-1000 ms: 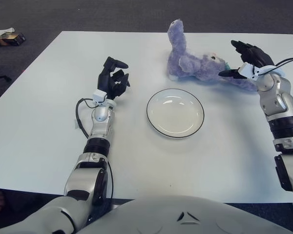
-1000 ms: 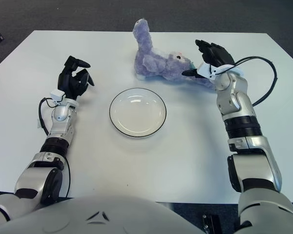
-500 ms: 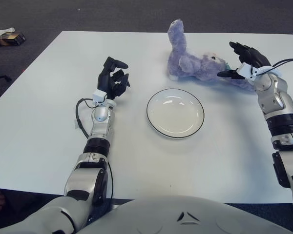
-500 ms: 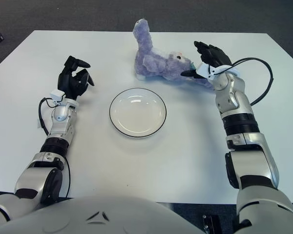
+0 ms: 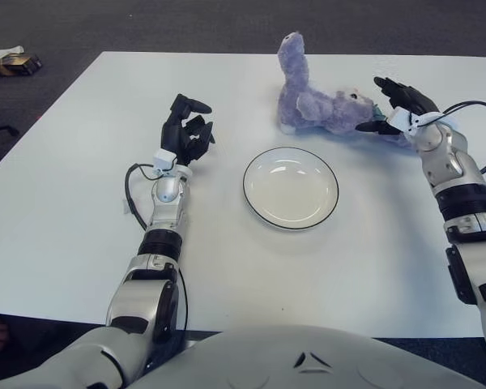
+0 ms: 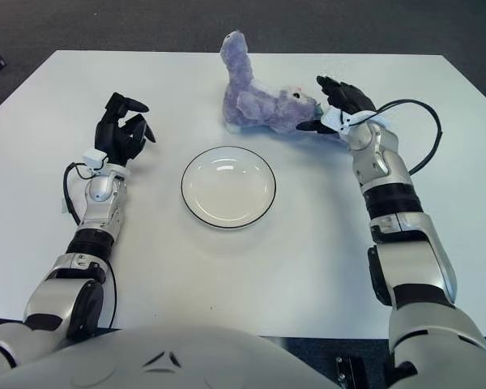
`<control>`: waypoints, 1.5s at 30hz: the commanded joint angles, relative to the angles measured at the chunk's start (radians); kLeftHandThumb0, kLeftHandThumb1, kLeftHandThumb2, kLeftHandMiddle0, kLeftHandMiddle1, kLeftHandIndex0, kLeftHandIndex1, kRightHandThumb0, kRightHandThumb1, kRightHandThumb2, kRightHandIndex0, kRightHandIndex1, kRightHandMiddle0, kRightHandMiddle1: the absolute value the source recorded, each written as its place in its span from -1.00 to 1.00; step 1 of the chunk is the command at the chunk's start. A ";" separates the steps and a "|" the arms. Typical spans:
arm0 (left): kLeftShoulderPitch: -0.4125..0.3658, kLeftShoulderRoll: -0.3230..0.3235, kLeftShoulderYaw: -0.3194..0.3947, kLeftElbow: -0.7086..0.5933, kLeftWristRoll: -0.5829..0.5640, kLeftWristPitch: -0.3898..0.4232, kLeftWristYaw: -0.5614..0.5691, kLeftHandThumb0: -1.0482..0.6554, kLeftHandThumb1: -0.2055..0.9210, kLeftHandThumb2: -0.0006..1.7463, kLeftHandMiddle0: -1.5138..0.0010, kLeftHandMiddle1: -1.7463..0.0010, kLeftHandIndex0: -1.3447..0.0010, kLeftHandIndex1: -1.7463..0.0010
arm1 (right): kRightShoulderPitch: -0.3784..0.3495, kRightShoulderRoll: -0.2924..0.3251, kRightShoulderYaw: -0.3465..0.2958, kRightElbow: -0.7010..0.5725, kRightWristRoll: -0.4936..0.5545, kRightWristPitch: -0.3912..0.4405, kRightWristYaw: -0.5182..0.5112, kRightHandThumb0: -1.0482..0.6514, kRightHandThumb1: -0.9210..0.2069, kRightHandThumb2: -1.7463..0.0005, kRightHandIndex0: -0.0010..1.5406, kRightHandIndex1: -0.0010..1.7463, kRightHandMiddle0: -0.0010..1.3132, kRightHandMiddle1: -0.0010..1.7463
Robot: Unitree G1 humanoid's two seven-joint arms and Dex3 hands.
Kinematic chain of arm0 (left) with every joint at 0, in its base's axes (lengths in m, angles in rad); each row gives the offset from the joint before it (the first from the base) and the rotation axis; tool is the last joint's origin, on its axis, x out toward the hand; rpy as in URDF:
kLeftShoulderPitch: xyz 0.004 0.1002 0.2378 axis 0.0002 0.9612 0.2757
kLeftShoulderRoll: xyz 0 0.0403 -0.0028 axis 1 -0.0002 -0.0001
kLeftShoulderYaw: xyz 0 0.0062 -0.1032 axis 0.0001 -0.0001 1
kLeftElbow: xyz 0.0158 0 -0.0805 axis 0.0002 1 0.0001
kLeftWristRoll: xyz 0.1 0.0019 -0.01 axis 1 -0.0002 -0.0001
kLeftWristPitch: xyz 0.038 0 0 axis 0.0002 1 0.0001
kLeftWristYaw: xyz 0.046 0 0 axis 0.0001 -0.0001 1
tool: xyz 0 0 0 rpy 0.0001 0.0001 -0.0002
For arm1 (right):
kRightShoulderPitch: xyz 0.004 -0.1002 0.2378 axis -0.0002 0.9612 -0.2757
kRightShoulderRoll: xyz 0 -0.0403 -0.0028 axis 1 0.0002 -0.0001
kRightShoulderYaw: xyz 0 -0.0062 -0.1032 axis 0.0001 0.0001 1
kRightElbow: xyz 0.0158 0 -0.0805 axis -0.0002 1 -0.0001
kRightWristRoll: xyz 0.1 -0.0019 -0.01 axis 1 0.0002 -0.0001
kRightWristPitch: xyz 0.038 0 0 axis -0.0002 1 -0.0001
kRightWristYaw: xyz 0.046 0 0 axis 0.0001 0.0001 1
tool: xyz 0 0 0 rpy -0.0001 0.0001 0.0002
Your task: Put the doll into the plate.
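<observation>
A purple plush doll lies on the white table beyond the plate, one limb sticking up at the far end. The white plate with a dark rim sits mid-table, nothing in it. My right hand is at the doll's right end, fingers spread around its head side, thumb low by the fabric; no closed grasp shows. My left hand shows to the left of the plate with fingers loosely curled, holding nothing.
The white table spreads wide around the plate. A black cable loops off my right wrist. A small box lies on the dark floor at the far left.
My right hand has slid leftward and a little lower, closing in on the doll's right end. The doll, the plate and my left hand have stayed put.
</observation>
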 commanded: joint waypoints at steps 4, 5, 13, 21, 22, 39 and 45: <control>0.124 -0.020 -0.012 0.063 0.029 -0.006 0.010 -0.19 1.00 -0.65 -0.24 -1.00 0.36 -0.73 | -0.052 0.031 -0.003 0.068 0.051 -0.044 0.006 -0.75 -0.93 1.00 -1.00 -1.00 -0.80 -0.99; 0.125 -0.020 -0.012 0.061 0.030 -0.005 0.010 -0.19 1.00 -0.65 -0.24 -1.00 0.36 -0.73 | -0.053 0.032 -0.003 0.074 0.058 -0.052 0.008 -0.75 -0.93 1.00 -1.00 -1.00 -0.79 -0.99; 0.127 -0.020 -0.013 0.057 0.031 -0.001 0.011 -0.19 1.00 -0.65 -0.23 -1.00 0.36 -0.74 | -0.061 0.032 0.000 0.099 0.076 -0.083 0.010 -0.74 -0.92 1.00 -1.00 -1.00 -0.78 -0.98; 0.128 -0.022 -0.013 0.053 0.031 0.002 0.010 -0.19 1.00 -0.65 -0.23 -1.00 0.36 -0.74 | -0.061 0.050 0.009 0.111 0.087 -0.106 0.014 -0.72 -0.91 1.00 -1.00 -1.00 -0.76 -0.98; 0.128 -0.022 -0.013 0.053 0.031 0.002 0.010 -0.19 1.00 -0.65 -0.23 -1.00 0.36 -0.74 | -0.062 0.051 0.009 0.112 0.088 -0.107 0.014 -0.71 -0.90 1.00 -1.00 -1.00 -0.75 -0.98; 0.131 -0.023 -0.015 0.048 0.031 0.007 0.008 -0.19 1.00 -0.65 -0.22 -1.00 0.36 -0.74 | -0.064 0.075 0.017 0.127 0.100 -0.103 0.031 -0.65 -0.85 1.00 -0.93 -0.99 -0.68 -0.97; 0.132 -0.024 -0.015 0.047 0.030 0.006 0.007 -0.19 1.00 -0.65 -0.21 -1.00 0.37 -0.74 | -0.058 0.085 0.019 0.121 0.102 -0.100 0.041 -0.64 -0.85 1.00 -0.91 -0.99 -0.66 -0.97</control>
